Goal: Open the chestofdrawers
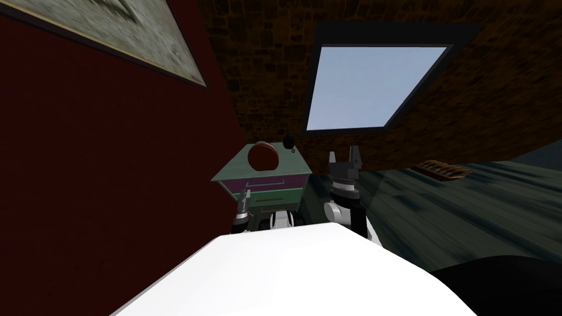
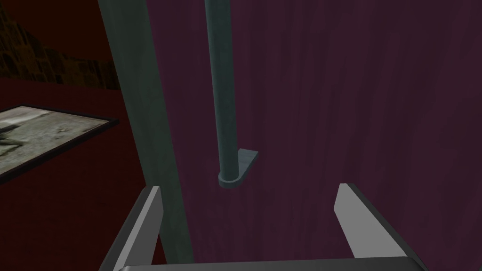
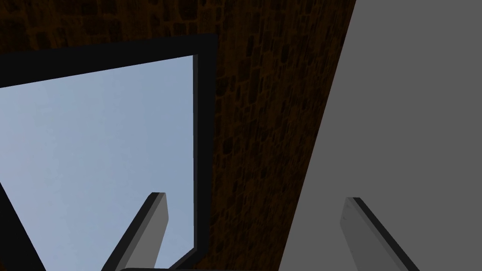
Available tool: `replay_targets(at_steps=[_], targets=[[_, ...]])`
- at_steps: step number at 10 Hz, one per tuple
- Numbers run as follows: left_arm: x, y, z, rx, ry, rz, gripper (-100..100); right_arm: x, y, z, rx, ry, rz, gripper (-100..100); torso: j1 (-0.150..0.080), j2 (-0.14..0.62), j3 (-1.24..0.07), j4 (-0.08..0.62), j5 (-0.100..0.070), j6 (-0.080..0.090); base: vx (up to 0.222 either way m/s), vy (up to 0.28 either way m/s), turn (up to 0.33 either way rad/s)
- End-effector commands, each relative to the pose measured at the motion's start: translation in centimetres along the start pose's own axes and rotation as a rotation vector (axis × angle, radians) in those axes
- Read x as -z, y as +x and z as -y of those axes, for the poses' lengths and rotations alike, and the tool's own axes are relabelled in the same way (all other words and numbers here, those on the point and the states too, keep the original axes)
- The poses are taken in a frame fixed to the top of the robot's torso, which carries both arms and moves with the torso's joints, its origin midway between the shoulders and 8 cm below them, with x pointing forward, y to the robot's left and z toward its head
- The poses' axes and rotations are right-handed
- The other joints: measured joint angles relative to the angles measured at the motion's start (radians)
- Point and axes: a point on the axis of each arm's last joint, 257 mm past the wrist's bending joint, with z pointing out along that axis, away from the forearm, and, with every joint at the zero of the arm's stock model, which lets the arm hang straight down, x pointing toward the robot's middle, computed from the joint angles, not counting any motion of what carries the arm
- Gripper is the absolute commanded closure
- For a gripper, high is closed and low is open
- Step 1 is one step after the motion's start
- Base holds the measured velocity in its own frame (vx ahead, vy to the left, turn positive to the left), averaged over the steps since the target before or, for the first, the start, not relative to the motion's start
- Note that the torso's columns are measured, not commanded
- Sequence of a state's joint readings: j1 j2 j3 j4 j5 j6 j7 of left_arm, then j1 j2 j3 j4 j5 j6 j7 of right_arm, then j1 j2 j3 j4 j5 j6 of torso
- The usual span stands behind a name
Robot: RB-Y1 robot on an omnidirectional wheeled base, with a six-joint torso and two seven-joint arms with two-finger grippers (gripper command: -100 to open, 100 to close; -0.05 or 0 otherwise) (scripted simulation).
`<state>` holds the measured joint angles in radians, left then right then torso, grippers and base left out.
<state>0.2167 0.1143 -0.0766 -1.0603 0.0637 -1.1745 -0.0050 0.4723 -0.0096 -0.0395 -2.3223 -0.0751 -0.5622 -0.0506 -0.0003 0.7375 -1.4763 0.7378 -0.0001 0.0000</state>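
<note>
Left wrist view: left pincer (image 2: 248, 188) blades apart, facing the purple drawer front (image 2: 357, 94) of the chest of drawers (image 1: 277, 196). Bar handle (image 2: 220, 84) ends just ahead, off-centre between the blades. Risk: closing here catches only the handle's tip and slips off. Right pincer (image 1: 343, 152) apart, raised beside the chest.

Chest (image 1: 233, 170): green, in the corner between red wall (image 1: 110, 181) and brick wall (image 1: 263, 66).
Drawers: purple drawer (image 1: 269, 182) above green drawer (image 1: 277, 196).
On top: red round thing (image 1: 262, 156); small black thing (image 1: 289, 141) behind it.
Left gripper (image 1: 245, 193): at the purple drawer's left end.
Right gripper (image 1: 344, 153): raised beside the chest, fingers apart.
Window (image 1: 373, 88): in the brick wall.
Picture (image 1: 131, 33): on the red wall.
</note>
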Motion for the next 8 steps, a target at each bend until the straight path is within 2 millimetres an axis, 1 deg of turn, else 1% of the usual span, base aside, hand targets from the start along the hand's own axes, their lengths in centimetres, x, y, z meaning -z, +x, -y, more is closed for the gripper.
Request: replay_targets(at_steps=[1,8], targets=[[-1.2,0.0,-0.5,0.003,-0.019,-0.004,-100,0.0,0.0,0.0,0.000,0.000,0.000,0,0.000,0.000,0.000,0.000,0.000,0.000,-0.048,-0.005,0.010],[-4.4,0.3,-1.6,0.018,-0.064,-0.008,-100,0.0,0.0,0.0,0.000,0.000,0.000,0,0.001,0.000,0.000,0.000,0.000,0.000,-0.046,-0.013,0.010]])
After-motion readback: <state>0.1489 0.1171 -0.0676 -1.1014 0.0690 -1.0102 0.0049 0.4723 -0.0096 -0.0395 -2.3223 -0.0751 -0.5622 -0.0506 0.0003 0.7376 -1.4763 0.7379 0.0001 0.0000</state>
